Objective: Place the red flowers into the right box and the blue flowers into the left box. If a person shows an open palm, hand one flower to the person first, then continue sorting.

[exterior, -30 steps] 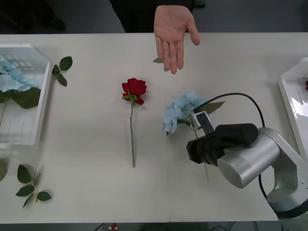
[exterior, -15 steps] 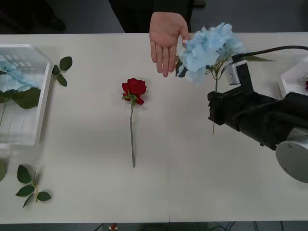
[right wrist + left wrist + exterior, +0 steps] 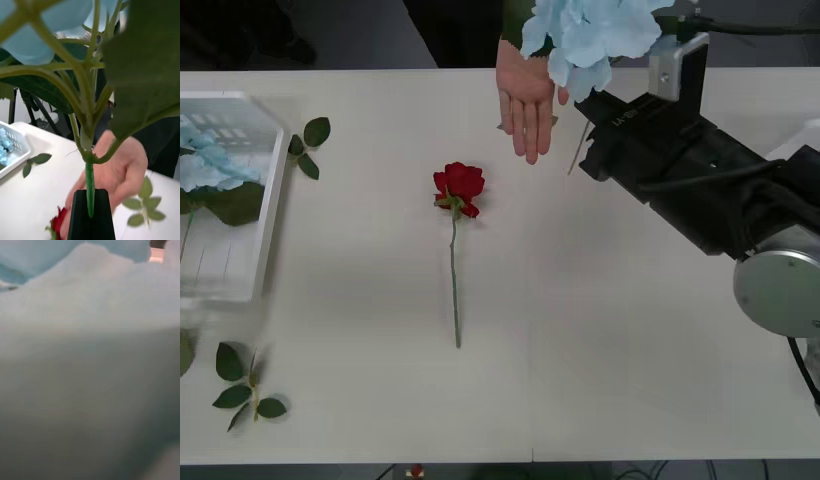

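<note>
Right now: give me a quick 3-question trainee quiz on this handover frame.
1. True or false: the right gripper holds the blue flower by its stem.
2. The person's hand is: A) fist B) open palm C) gripping the red rose.
3. Fill in: the other blue flowers lie in the ___ box.

Key: 1 true; 2 B; 3 left.

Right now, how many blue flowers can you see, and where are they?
2. One blue flower is held up by the right gripper, beside the person's open hand. Another blue flower lies in the left box; more may be hidden there.
</note>
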{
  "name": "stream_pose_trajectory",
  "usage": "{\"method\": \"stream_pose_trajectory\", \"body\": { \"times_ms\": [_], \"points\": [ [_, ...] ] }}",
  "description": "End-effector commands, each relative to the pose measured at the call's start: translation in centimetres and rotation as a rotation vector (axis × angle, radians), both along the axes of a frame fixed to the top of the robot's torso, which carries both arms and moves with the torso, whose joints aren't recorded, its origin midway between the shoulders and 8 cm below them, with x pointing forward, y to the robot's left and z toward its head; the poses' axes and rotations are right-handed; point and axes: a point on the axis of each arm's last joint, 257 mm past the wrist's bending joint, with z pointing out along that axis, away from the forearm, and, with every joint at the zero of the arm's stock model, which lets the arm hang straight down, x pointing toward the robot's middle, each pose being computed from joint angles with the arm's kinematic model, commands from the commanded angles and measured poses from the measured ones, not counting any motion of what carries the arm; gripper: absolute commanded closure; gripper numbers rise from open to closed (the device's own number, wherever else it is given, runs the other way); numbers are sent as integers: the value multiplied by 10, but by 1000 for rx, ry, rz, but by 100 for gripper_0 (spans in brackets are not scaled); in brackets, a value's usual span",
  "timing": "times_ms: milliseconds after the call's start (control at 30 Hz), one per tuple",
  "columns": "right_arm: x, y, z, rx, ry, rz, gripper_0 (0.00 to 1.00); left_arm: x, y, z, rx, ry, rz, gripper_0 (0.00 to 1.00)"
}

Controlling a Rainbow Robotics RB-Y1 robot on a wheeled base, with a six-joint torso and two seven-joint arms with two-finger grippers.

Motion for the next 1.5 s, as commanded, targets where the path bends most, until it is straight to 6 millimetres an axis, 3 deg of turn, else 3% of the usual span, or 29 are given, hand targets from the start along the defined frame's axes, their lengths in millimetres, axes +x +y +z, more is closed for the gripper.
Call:
{"method": "stream_pose_trajectory", "body": {
  "times_ms": [33,233,867,900,933,967,1000,1033,1500],
  "points": [
    [8,11,29,-12,-107,6,100,3,14,34,50,-45,0,100],
    [20,18,41,-11,-127,13,100,3,14,34,49,-44,-1,100],
    [21,17,41,-7,-123,12,100,4,12,34,51,-46,-9,100],
    [21,17,41,-7,-123,12,97,4,12,35,51,-47,-9,100],
    [21,17,41,-7,-123,12,57,4,12,34,50,-47,-9,100],
    [21,17,41,-7,-123,12,40,4,13,34,50,-46,-8,100],
    [21,17,41,-7,-123,12,15,4,12,34,50,-46,-9,100],
    [21,17,41,-7,-123,12,0,4,12,34,48,-47,-9,100],
    [21,17,41,-7,-123,12,0,4,12,34,47,-48,-12,100]
  ]
}}
